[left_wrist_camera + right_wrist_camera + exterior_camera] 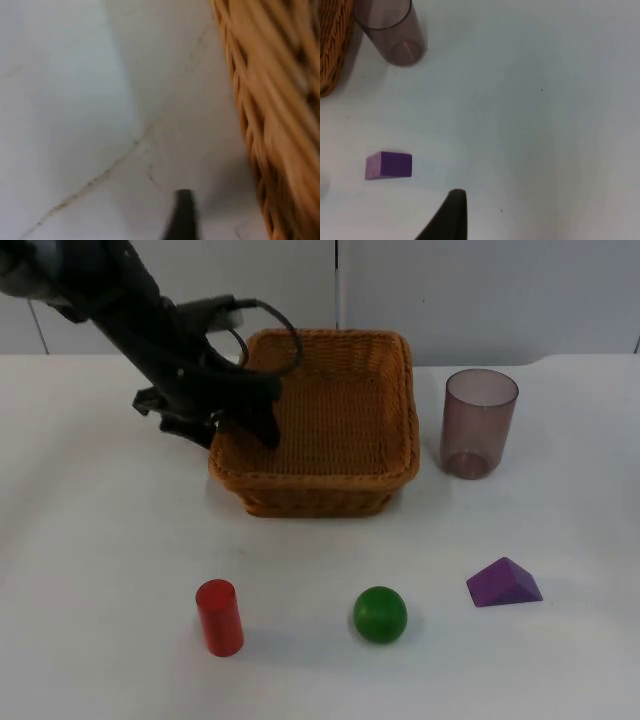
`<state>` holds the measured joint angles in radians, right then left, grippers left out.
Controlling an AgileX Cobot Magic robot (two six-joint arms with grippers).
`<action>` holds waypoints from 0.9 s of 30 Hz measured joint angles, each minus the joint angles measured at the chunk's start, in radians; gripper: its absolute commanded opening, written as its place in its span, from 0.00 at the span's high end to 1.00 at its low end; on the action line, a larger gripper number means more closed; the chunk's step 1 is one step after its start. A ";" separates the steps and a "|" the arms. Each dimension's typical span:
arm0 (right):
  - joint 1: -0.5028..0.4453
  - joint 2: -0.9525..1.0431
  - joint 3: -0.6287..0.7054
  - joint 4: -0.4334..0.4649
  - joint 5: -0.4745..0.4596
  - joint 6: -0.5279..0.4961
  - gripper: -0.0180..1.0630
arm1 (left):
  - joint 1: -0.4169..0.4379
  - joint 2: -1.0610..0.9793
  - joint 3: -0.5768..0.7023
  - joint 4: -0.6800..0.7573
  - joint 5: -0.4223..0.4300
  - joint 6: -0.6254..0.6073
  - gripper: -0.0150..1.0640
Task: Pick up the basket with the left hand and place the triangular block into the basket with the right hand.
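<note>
While left jaws (250, 415) straddle the basket (330, 420) rim, grip unclear, triangular block (388, 165) lies apart.

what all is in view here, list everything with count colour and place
basket: 1, tan wicker, back middle of the table
cup: 1, translucent purplish, upright just right of the basket
triangular block: 1, purple, front right of the table
ball: 1, green, front middle
cylinder: 1, red, upright, front left
table: 1, white
wall: 1, grey, behind the table
left gripper: 1, black, at the basket's left rim
right gripper: 1, black, above the table near the triangular block
</note>
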<state>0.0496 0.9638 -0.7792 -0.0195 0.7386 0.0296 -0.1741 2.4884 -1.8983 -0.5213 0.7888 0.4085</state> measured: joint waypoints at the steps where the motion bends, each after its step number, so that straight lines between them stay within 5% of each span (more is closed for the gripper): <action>1: 0.000 0.000 0.000 0.000 0.000 0.000 0.01 | 0.000 0.006 0.000 -0.004 0.002 0.000 0.54; 4: 0.000 0.000 0.000 0.000 0.000 0.000 0.01 | 0.000 0.014 -0.004 -0.013 0.006 0.000 0.92; 6: 0.000 0.000 0.000 0.002 0.000 0.000 0.01 | 0.000 0.014 -0.005 -0.044 0.004 -0.020 0.99; 15: 0.000 0.000 0.000 0.002 -0.002 0.000 0.01 | 0.008 -0.006 -0.006 -0.047 0.036 -0.077 0.99; 22: 0.000 0.000 0.000 0.002 -0.002 0.000 0.01 | 0.015 -0.153 -0.004 0.103 0.108 -0.240 0.99; 27: 0.000 0.000 0.000 0.002 -0.004 0.000 0.01 | 0.026 -0.270 0.101 0.108 0.134 -0.254 0.99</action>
<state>0.0496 0.9638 -0.7792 -0.0179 0.7347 0.0296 -0.1479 2.2183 -1.7971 -0.4137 0.9230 0.1547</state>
